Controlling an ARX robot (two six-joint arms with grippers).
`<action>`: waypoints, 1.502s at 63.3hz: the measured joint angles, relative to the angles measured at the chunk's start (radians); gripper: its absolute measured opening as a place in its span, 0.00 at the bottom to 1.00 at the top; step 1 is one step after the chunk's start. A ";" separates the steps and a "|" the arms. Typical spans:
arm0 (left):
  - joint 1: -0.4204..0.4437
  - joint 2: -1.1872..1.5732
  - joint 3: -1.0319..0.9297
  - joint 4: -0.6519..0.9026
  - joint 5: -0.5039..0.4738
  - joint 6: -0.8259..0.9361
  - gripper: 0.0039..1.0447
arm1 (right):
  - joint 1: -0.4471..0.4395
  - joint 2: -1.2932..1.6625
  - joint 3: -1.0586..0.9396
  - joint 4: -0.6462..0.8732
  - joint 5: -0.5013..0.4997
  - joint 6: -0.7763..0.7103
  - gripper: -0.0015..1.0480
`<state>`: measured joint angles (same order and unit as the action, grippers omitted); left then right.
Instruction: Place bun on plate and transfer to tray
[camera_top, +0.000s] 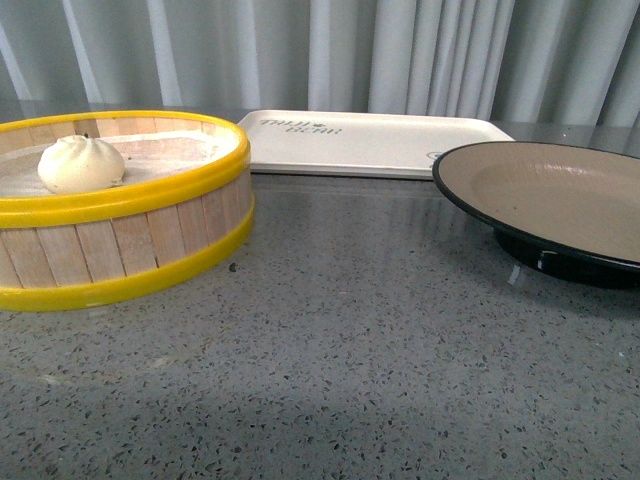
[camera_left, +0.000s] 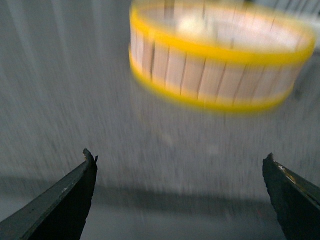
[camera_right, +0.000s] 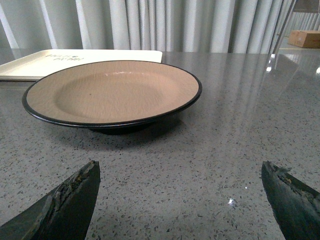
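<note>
Our left gripper (camera_left: 180, 160) has its two dark fingers spread wide apart with nothing between them, over the grey speckled stone tabletop (camera_top: 350, 360). The left wrist view is blurred, but we can make out the round wooden-slatted steamer basket (camera_left: 220, 65) with yellow bands ahead of that gripper and apart from it.

In the front view, where neither arm shows, the steamer basket (camera_top: 130, 235) stands at the far left of the tabletop. The small round white steamed bun (camera_top: 80, 163), smooth with a pinched top, sits inside it on the pale liner, toward the basket's left side. It is not on the plate.

Behind and to the right of the basket lies the flat rectangular cream-white tray (camera_top: 370, 140), with dark lettering near its left corner and nothing on it. A grey pleated curtain (camera_top: 400, 50) hangs behind.

Further right, nearer us than the tray, stands the wide shallow round plate (camera_top: 560, 195), tan-brown inside with a black rim and black foot, and bare. Its rim overlaps the tray's right end in this view; we cannot tell whether they touch.

Our right gripper (camera_right: 180, 167) is also parted wide and holds nothing, with the plate (camera_right: 112, 92) ahead of it and clear of its fingers, and the tray (camera_right: 30, 62) beyond. A brown cardboard box (camera_right: 306, 38) sits far off in the background.
</note>
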<state>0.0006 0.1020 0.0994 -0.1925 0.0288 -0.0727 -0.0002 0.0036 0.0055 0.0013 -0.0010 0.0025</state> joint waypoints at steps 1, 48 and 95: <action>0.002 0.047 0.033 -0.065 0.011 -0.018 0.94 | 0.000 0.000 0.000 0.000 0.000 0.000 0.92; -0.108 1.179 0.930 0.137 -0.048 0.039 0.94 | 0.000 0.000 0.000 0.000 0.000 0.000 0.92; -0.185 1.414 1.019 0.114 -0.162 0.086 0.94 | 0.000 0.000 0.000 0.000 0.000 0.000 0.92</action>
<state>-0.1848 1.5162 1.1187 -0.0780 -0.1333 0.0135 -0.0002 0.0036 0.0055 0.0013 -0.0010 0.0025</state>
